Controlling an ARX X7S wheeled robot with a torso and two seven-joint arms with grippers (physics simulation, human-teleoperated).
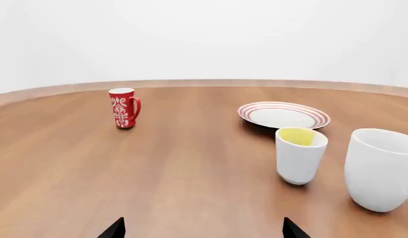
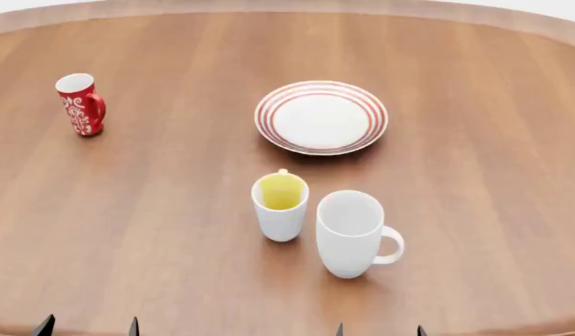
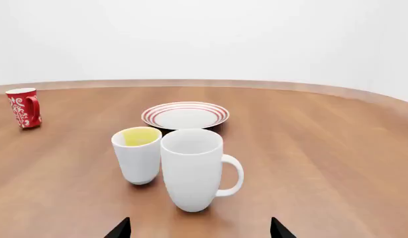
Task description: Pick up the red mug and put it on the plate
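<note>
From the left wrist, the left tool (image 1: 202, 232) gapes wide, holding nothing; the red mug (image 1: 124, 107) stands upright on the wooden surface (image 1: 190, 168), well apart from the plate (image 1: 283, 115).

Overhead, the mug sits far left.

From the right wrist, the right tool (image 3: 199, 231) gapes too, empty, near the white mug (image 3: 192, 168).

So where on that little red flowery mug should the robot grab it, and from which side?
Probably around the body of the red mug, just below the rim, coming from the near side with the left gripper, which is closer. The mug stands upright, tall and narrow, so the open jaws should span it. Its handle points right, toward the plate, so fingers closing front and back would miss it.
</note>
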